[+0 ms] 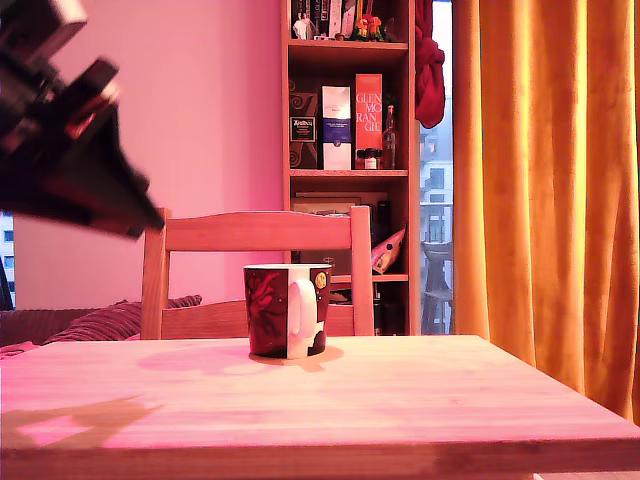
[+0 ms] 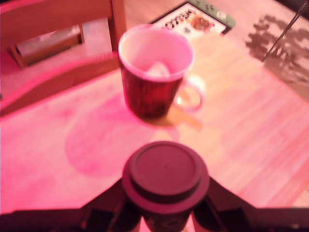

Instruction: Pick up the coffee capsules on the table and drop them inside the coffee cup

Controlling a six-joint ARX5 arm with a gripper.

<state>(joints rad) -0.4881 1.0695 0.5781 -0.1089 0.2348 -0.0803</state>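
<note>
The coffee cup (image 1: 287, 310), dark with a red pattern and a white handle, stands on the table (image 1: 400, 400) near its far edge. In the wrist view the cup (image 2: 149, 92) is open towards me, and a pale capsule (image 2: 158, 70) lies inside it. My gripper (image 2: 164, 215) is shut on the dark brown capsule (image 2: 164, 171), held above the tabletop a little short of the cup. In the exterior view the gripper (image 1: 135, 210) is a blurred black shape high at the left, above and left of the cup; the held capsule cannot be made out there.
A wooden chair (image 1: 255, 235) stands right behind the table's far edge, close to the cup. Beyond it are a bookshelf (image 1: 350, 130) and orange curtains (image 1: 550, 180). A printed mat (image 2: 195, 19) lies on the floor past the table.
</note>
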